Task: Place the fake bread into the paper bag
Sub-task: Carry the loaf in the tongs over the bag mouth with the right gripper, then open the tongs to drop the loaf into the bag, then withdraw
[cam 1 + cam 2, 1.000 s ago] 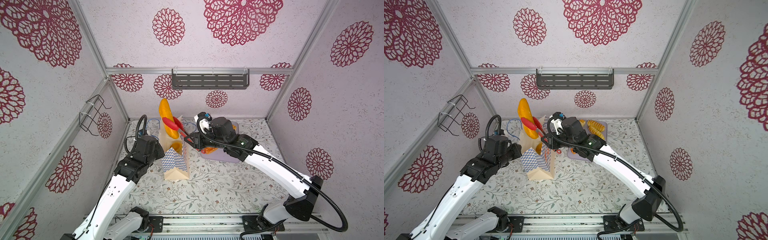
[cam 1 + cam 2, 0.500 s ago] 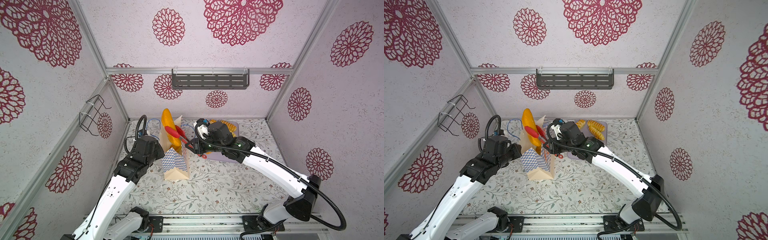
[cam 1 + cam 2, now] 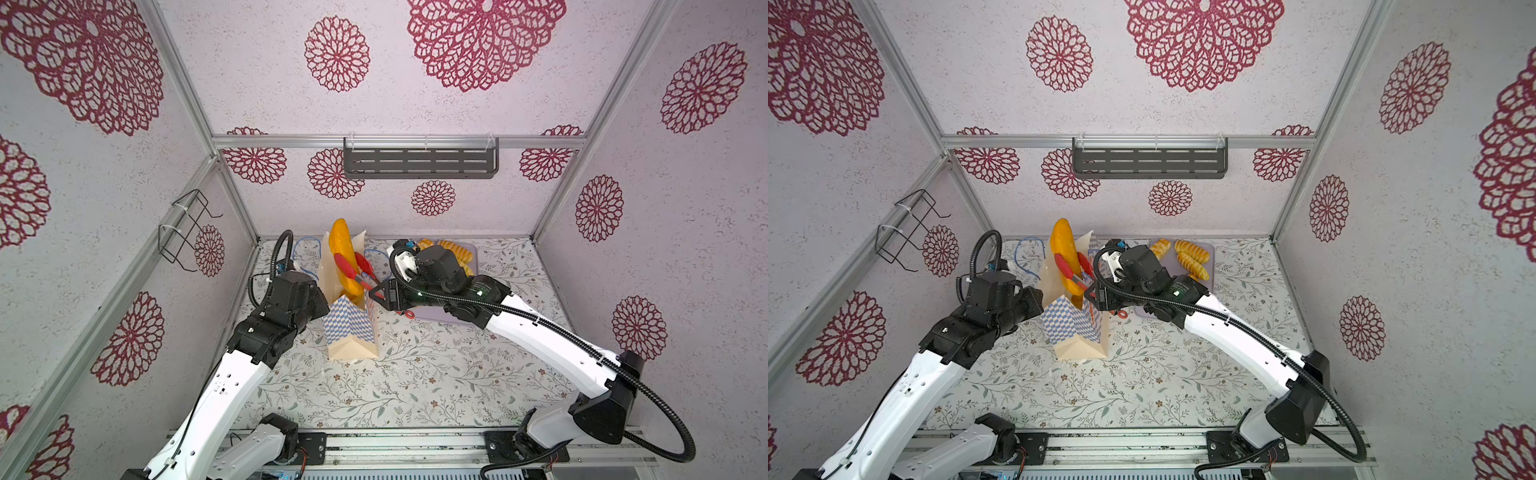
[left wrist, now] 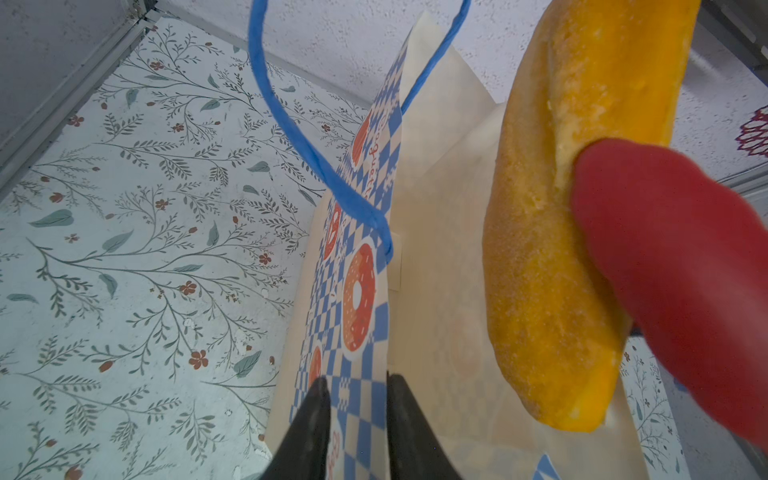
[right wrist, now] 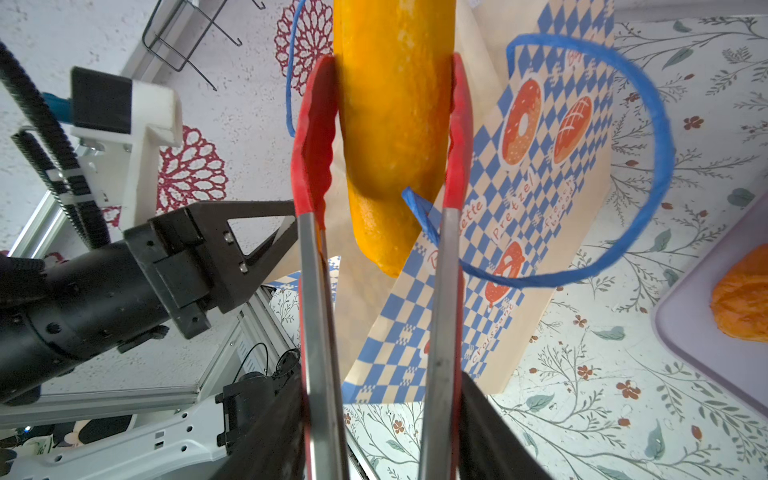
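The cream paper bag with a blue checkered band stands upright near the back of the table. My left gripper is shut on the bag's left wall near its rim. My right gripper is shut on the red tongs. Their pads flank a long golden roll of fake bread. The roll stands on end, its lower tip inside the bag's mouth. More fake bread lies on the lilac tray.
The tray sits at the back right, behind my right arm, with a croissant-like piece near its edge. Blue cord handles loop beside the bag's mouth. A grey shelf hangs on the back wall and a wire rack on the left wall.
The roll has come down from above the bag, and its lower end now sits in the bag's mouth. The tongs' arms have spread a little. My left arm has stayed put.
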### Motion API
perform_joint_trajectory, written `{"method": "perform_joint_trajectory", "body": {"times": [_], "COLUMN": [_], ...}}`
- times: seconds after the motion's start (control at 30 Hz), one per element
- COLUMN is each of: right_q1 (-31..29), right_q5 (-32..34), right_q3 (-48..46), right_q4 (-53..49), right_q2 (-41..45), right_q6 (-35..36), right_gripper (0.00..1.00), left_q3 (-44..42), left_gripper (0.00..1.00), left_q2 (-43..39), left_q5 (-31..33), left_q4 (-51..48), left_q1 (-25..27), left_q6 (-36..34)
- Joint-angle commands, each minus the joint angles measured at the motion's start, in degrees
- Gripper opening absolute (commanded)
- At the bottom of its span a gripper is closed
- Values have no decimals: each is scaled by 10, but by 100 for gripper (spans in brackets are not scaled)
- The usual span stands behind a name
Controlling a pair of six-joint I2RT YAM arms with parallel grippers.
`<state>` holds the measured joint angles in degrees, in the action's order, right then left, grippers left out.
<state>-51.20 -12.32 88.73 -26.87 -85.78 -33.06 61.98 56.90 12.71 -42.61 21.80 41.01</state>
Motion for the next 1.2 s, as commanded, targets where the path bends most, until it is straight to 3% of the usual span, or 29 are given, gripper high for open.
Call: {"method": "perform_joint_trajectory", "body": {"times": [0.0, 0.57, 0.83, 0.97, 1.17], "right_q1": [-2, -3, 5, 33, 129], "right_q5": [11, 8, 45, 65, 61], "right_q3": [24, 53, 117, 135, 112], "right_q4": [22, 23, -30, -61, -89], "right_q2": [32, 23, 26, 42, 93], "right_q6": [1, 9, 48, 69, 84], "right_gripper": [56, 58, 57, 56, 56], "left_q3": [-6, -10, 0, 8, 23], "left_gripper": [27, 29, 32, 36, 52], "left_q2": [-8, -9, -8, -11, -10], "left_q5": [4, 3, 5, 6, 8], "left_q4": [7, 11, 6, 0, -11], "left_q1": [-4, -5, -5, -5, -4], "left_q6": [5, 7, 5, 4, -1]}}
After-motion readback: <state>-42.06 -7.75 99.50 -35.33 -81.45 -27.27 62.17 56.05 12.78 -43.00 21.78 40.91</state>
